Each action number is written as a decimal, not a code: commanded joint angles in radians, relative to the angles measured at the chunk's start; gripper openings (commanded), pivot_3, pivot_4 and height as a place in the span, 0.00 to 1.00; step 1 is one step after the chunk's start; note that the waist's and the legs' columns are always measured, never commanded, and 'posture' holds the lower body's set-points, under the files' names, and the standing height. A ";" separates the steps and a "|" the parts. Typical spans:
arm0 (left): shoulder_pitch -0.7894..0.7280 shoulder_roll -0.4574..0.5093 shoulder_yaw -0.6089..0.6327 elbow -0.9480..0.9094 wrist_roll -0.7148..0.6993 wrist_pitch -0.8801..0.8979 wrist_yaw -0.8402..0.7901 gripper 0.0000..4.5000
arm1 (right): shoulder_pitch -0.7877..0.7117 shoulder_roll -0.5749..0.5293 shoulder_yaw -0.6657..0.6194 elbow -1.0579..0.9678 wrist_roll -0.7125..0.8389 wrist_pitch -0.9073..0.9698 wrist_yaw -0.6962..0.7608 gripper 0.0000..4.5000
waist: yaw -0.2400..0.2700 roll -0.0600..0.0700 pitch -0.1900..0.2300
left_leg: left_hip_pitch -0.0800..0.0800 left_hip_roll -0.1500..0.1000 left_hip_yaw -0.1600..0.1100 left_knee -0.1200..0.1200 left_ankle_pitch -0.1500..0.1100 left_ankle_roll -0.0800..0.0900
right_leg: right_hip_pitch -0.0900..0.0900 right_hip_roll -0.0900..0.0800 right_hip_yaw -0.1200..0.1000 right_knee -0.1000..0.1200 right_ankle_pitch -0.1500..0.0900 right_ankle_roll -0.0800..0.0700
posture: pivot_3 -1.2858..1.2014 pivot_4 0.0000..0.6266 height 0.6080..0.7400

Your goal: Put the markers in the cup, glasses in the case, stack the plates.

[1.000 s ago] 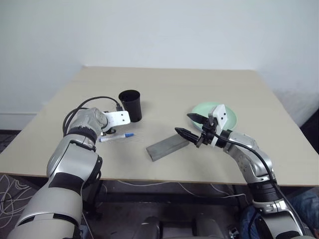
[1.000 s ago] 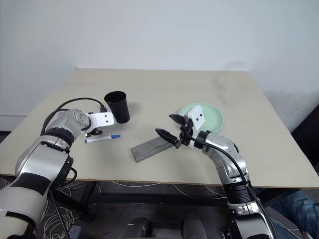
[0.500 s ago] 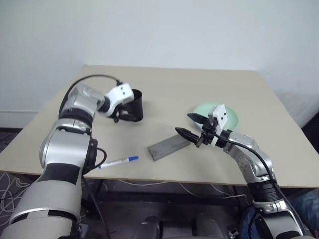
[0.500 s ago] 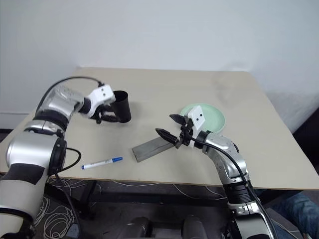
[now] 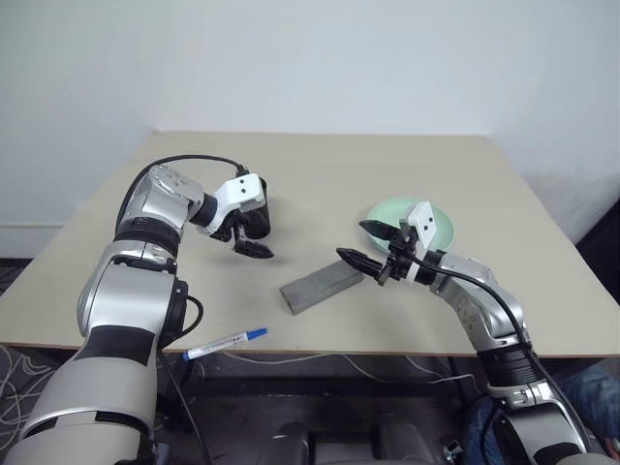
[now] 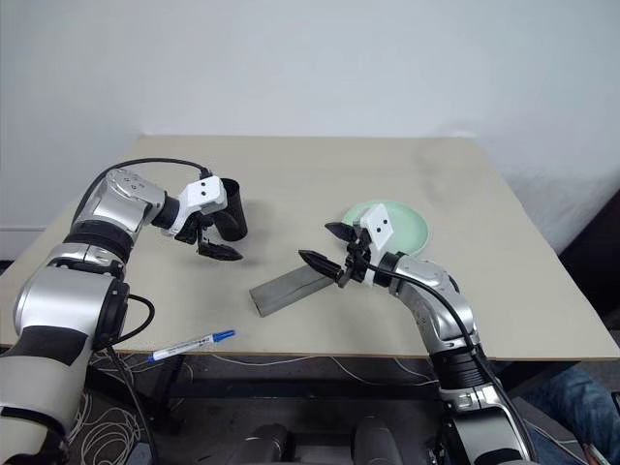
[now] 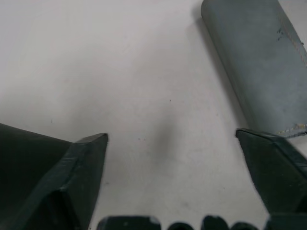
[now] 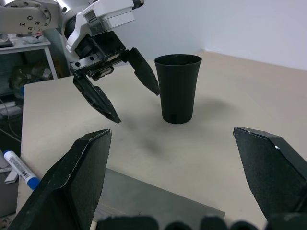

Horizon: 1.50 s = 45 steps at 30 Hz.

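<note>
While the left gripper (image 6: 218, 240) hangs empty with fingers apart beside the cup (image 6: 230, 207), one marker (image 6: 191, 343) lies at the worktop (image 6: 320, 174) edge. The right gripper (image 6: 327, 247) is wide apart over the case (image 6: 287, 290).

A plain beige desk (image 5: 320, 174) stands against a bare white wall (image 5: 310, 58). Tangled cables (image 6: 107, 412) lie on what looks like dark patterned floor beneath the desk's near edge.
</note>
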 commanded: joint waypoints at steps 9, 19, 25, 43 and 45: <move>0.000 0.019 -0.006 -0.052 -0.012 -0.017 -0.057 1.00 | -0.026 0.003 -0.013 -0.015 -0.006 -0.024 0.012 0.98 | 0.000 0.000 0.000 | 0.000 0.000 0.000 0.000 0.000 0.000 | 0.000 0.000 0.000 0.000 0.000 0.000 | 0.52 0.00 1.00; 0.030 0.102 -0.118 -0.128 -0.012 0.006 -0.215 1.00 | -0.036 0.001 -0.013 0.005 -0.013 -0.030 0.023 0.98 | -0.003 0.000 0.000 | 0.000 0.000 0.000 0.000 0.000 0.000 | 0.000 0.000 0.000 0.000 0.000 0.000 | 0.52 0.00 1.00; 0.059 0.179 -0.325 -0.256 -0.176 0.047 -0.216 1.00 | -0.057 0.013 -0.005 0.037 -0.024 -0.044 0.029 0.98 | -0.002 0.000 0.000 | 0.000 0.000 0.000 0.000 0.000 0.000 | 0.000 0.000 0.000 0.000 0.000 0.000 | 0.52 0.00 1.00; 0.068 0.537 -0.883 -0.842 -0.763 0.292 -0.216 1.00 | -0.089 -0.031 0.006 0.076 -0.041 -0.073 0.097 0.98 | 0.001 0.001 0.001 | -0.001 0.001 0.000 -0.001 0.000 0.000 | -0.003 0.000 0.001 0.002 0.000 -0.001 | 0.52 0.00 1.00; 0.073 0.548 -0.902 -0.874 -0.778 0.307 -0.216 1.00 | -0.090 -0.027 0.008 0.076 -0.040 -0.072 0.096 0.98 | 0.001 0.001 0.001 | -0.001 0.001 0.000 -0.001 0.000 0.000 | -0.003 0.000 0.001 0.002 0.000 -0.001 | 0.52 0.00 1.00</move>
